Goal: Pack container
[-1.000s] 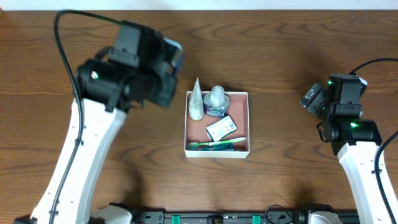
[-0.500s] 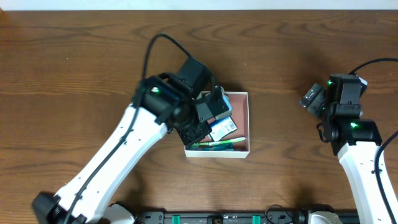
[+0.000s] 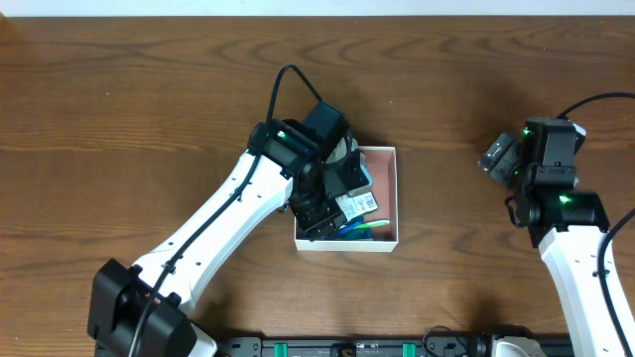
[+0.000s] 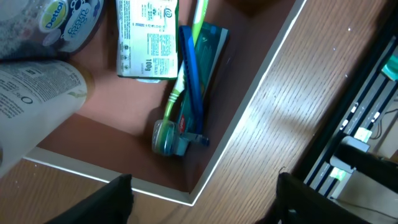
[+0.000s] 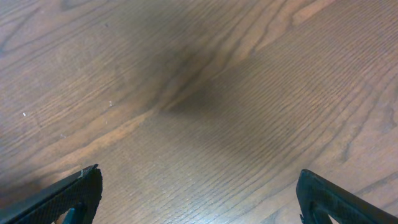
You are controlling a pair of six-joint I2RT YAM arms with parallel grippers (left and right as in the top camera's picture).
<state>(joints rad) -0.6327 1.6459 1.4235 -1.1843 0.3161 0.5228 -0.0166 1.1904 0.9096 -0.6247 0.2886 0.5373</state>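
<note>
The container [image 3: 395,203], a square white-walled box with a pinkish-brown floor [image 4: 115,124], sits at the table's middle. In it lie a green toothbrush [image 4: 186,53], a slim blue item [image 4: 193,87] resting along the toothbrush, a white printed packet [image 4: 147,37], a white tube [image 4: 37,99] and a small bottle [image 4: 59,18]. My left gripper [image 3: 319,210] hangs over the container's near-left corner. In the left wrist view it [image 4: 205,211] is open with nothing between its fingers. My right gripper [image 3: 498,159] is far to the right, open [image 5: 208,205] over bare wood.
Dark wooden table [image 3: 149,99] all around the container. A black rail with green clips [image 3: 347,347] runs along the near edge, also seen as a rail [image 4: 348,143] in the left wrist view. The left arm covers the container's left half from above.
My left arm swung from left of the container to over it, carrying a blue item. Its jaws have opened and the blue item now lies inside. The right arm is still.
</note>
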